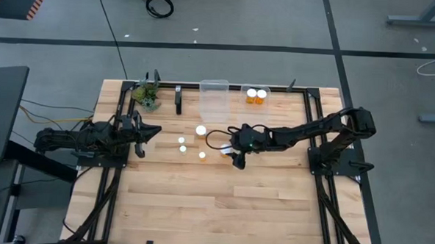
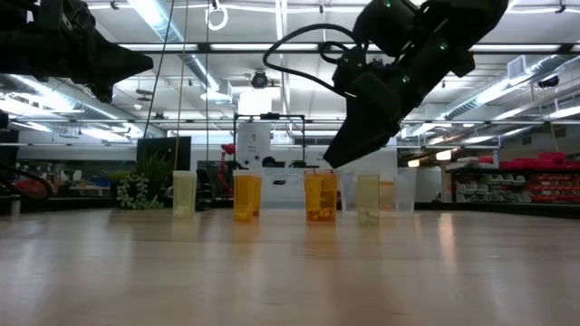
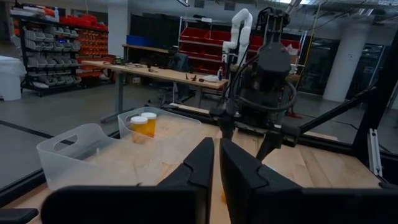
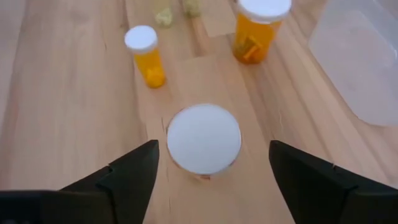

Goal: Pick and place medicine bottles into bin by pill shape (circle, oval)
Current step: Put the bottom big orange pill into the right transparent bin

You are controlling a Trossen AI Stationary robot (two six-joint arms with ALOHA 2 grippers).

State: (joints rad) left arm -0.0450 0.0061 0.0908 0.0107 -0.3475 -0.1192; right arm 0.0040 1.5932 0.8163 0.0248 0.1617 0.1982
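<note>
A pale wooden table (image 1: 214,203) is filling the foreground of a workshop, and at its far edge two clear plastic bins are standing, with two amber medicine bottles (image 1: 255,96) sitting inside the one to the right. The right gripper (image 4: 211,163) is hanging mid-table with its fingers spread wide either side of a white-capped bottle (image 4: 203,139), gripping nothing, while the left gripper (image 3: 216,163) is waiting at the table's left edge with fingers pressed together and empty. Three smaller white-capped bottles (image 1: 182,141) are standing loose between the two arms, near a green plant sprig (image 1: 146,94) at the far left.
</note>
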